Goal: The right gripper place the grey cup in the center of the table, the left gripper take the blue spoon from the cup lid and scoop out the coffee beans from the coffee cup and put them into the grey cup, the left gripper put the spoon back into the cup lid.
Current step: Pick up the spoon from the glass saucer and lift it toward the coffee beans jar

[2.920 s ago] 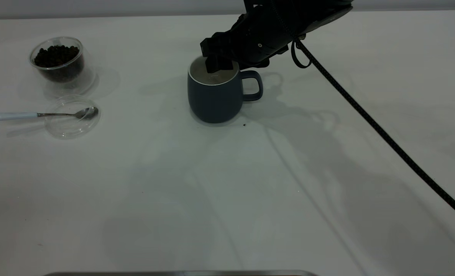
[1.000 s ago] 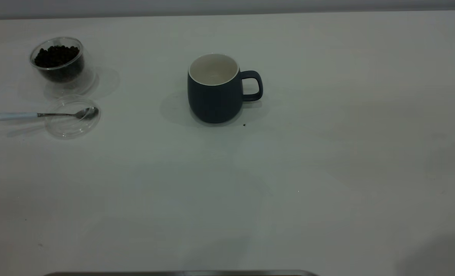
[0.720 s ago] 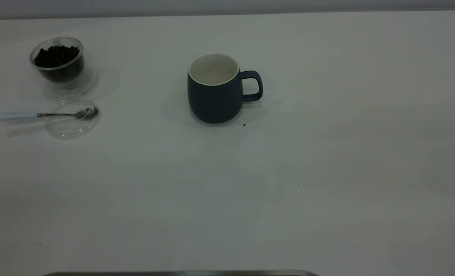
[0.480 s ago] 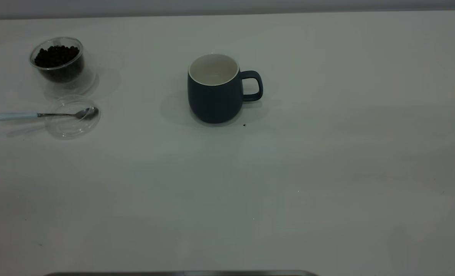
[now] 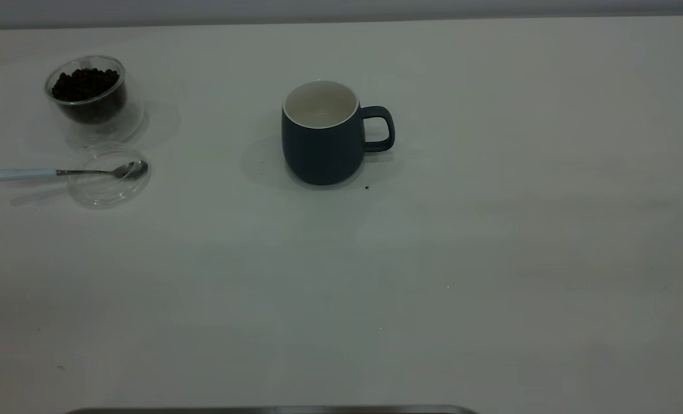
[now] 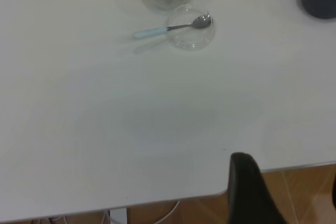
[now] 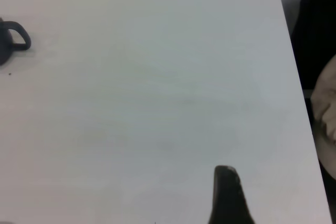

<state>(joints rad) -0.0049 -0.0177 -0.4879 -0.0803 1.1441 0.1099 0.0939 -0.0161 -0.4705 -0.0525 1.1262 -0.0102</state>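
Off-white table (image 5: pixel 491 230) bears grey cup (image 5: pixel 321 138), well apart from both jaws (state unclear).

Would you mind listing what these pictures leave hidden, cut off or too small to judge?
- Left gripper: left wrist view's edge cuts it; open or shut unclear.
- Right gripper: right wrist view shows one finger only.
- Grey cup: that view's edge leaves only the handle.
- Dark speck beside the grey cup: too small to identify.
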